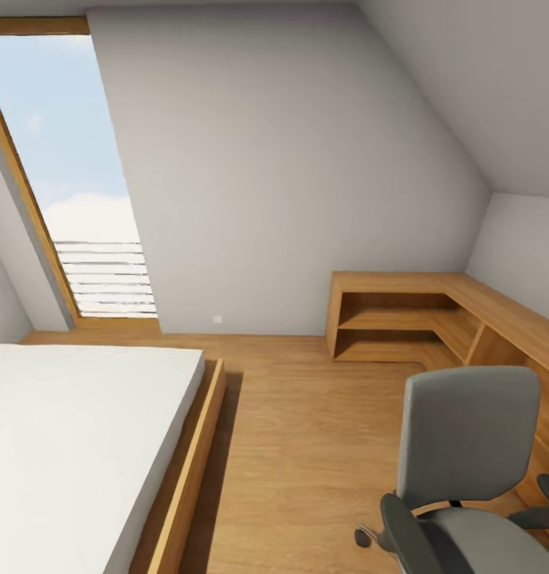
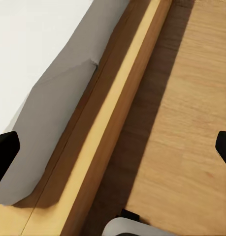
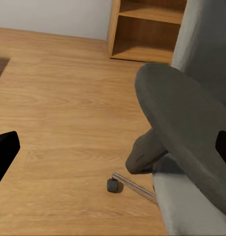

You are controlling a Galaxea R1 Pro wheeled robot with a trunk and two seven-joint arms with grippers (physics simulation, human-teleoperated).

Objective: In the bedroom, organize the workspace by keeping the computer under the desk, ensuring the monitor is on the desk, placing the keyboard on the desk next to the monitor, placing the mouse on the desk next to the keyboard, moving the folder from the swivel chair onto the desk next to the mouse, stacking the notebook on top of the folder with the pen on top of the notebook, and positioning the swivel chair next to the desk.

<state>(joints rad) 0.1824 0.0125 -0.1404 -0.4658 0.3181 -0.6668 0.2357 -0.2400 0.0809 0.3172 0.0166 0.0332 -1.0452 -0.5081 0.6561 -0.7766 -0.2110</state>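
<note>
The swivel chair [image 1: 465, 434] stands at the lower right of the head view, the front of its grey backrest towards me, dark arms at both sides and a grey seat below. In the right wrist view a dark armrest [image 3: 186, 123] is close by, with a chrome leg and caster [image 3: 113, 185] on the floor under it. My right gripper [image 3: 113, 150] is open, its black fingertips [image 3: 4, 155] far apart, just beside that armrest. My left gripper [image 2: 113, 150] is open too, with nothing in it, over the bed's edge. The desk, computer, monitor, keyboard, mouse, folder, notebook and pen are out of view.
A low bed [image 1: 83, 446] with a white mattress and a wooden frame [image 2: 113, 113] is at the left. A light wooden corner shelf unit [image 1: 401, 311] runs along the right wall. Wooden floor [image 1: 306, 446] lies between them. A tall slanted window [image 1: 75, 183] is at the back left.
</note>
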